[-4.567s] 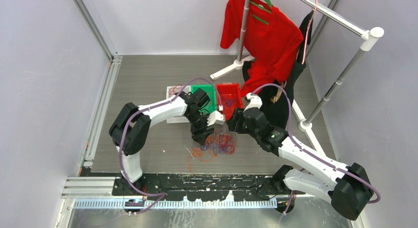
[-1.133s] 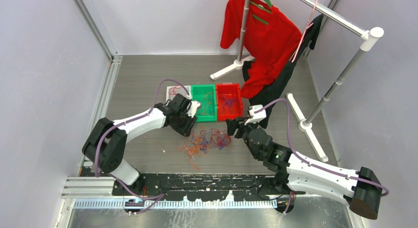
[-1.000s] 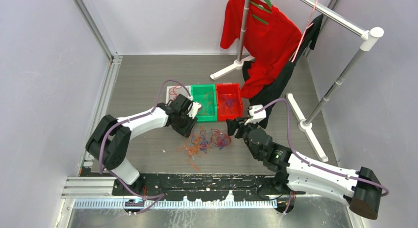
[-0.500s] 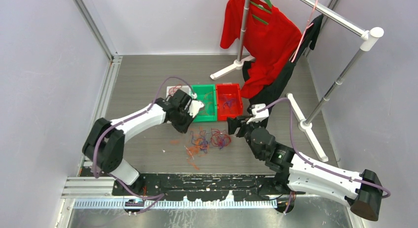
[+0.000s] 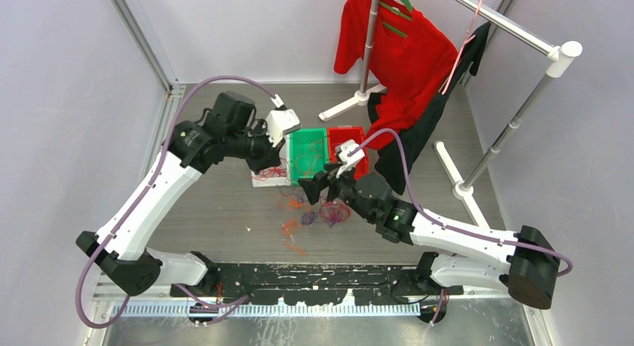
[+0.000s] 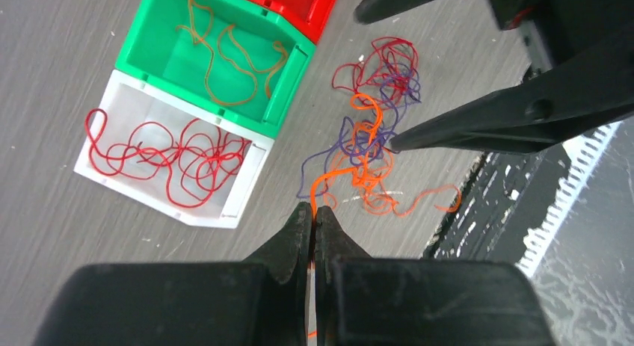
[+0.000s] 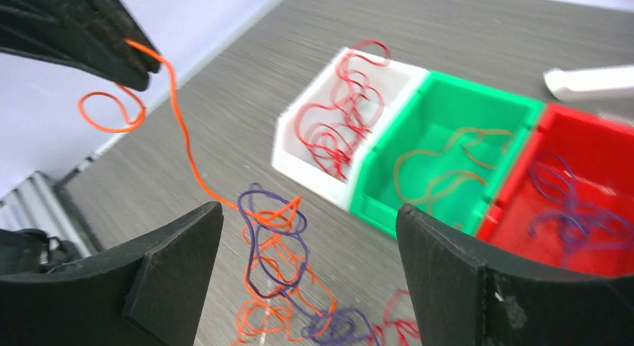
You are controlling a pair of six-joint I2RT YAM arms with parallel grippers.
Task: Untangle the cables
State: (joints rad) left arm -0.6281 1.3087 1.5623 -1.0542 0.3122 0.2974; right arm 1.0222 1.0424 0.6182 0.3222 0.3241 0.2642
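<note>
The cables (image 5: 318, 211) lie as a loose tangle of orange, purple and red loops on the grey table in front of the bins. My left gripper (image 6: 314, 210) is shut on one orange cable (image 7: 183, 137) and holds it raised above the table, so the strand runs taut down into the tangle (image 7: 277, 271). In the top view the left gripper (image 5: 268, 161) hangs over the white bin. My right gripper (image 7: 310, 211) stands wide open well above the tangle, with nothing between its fingers (image 7: 179, 264).
Three bins stand in a row: a white bin (image 6: 243, 181) with red cables, a green bin (image 6: 288, 81) with brownish-orange cables, a red bin (image 7: 516, 204) with purple cables. A clothes rack with a red shirt (image 5: 389, 54) and its foot (image 5: 456, 174) stands at back right.
My left gripper shut on an orange cable and rose up and back, pulling it out of the tangle. The right gripper moved left over the tangle and opened wider.
</note>
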